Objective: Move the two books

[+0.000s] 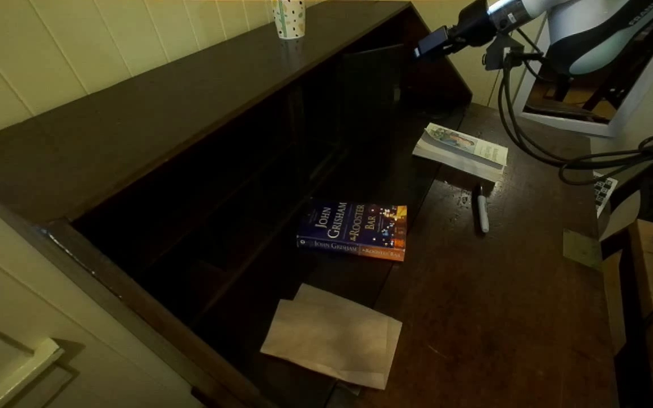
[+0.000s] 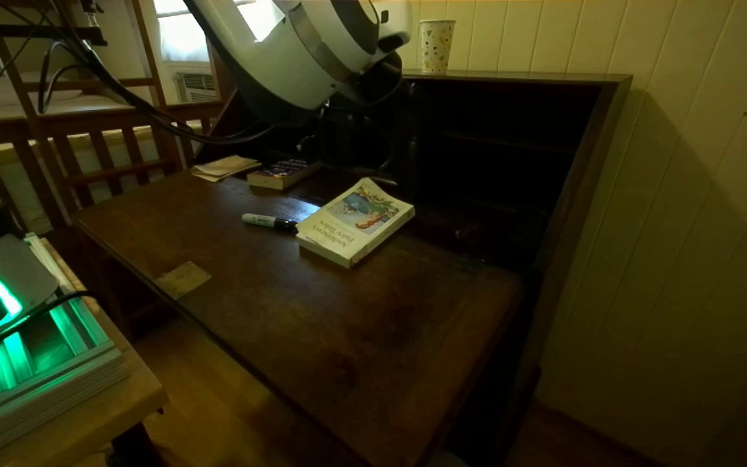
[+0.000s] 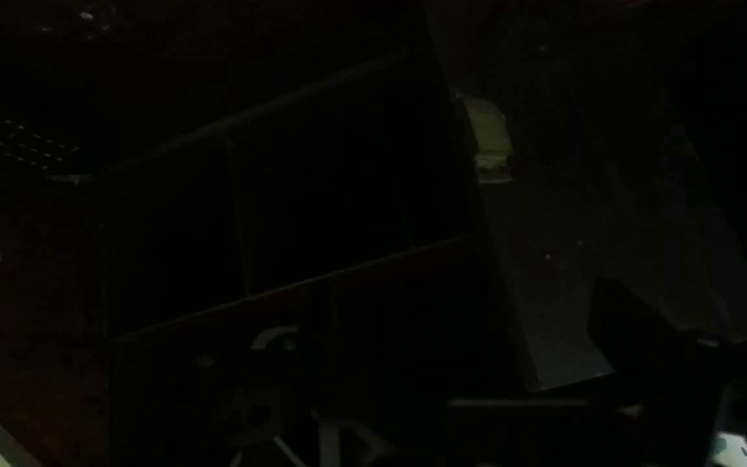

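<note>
Dark-blue book [image 1: 355,224], "John Grisham / The Rooster Bar" on cover, flat & face-up on bench [image 1: 508,317], in strip btwn back edge & long seam [image 1: 384,280]; orange end just beside seam, spine twd papers [image 1: 332,334]. Pale book [image 2: 357,224], "Andersen's Fairy Tales" w/ coloured picture on cover, also flat & face-up, lying across same seam, nearer the opp. end of bench from papers; well apart from the dark-blue one.

Marker [image 1: 483,212], lt grey w/ dark cap, btwn pale book & front edge; cap just beside book, contact or gap can't tell. Papers: tan, overlapping, across seam twd the other end. Brass plate [image 1: 581,247] set in at front edge, abt midway. Dotted cup [image 1: 291,21] upright on top ledge [image 1: 151,124] over compartments [image 3: 315,280], in both exterior views.

Hand [image 1: 425,47]: released, jaws well apart, above bench, facing compartments, apart from both bks. Arm [image 2: 308,58] extended over bench in both exterior views. Wrist view v. dark: dividers & shelf edges faint, finer detail illegible.
</note>
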`<control>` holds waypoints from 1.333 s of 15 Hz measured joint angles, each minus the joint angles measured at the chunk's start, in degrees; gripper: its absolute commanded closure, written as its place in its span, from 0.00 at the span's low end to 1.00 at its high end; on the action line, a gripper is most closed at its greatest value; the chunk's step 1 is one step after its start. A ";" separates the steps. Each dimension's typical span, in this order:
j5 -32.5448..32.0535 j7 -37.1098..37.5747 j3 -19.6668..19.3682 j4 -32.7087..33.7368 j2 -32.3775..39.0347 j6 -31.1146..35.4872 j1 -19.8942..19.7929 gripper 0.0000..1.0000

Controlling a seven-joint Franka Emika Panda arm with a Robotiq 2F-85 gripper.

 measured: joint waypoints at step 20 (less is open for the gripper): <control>-17.94 21.58 0.85 19.38 10.63 6.86 1.13 0.00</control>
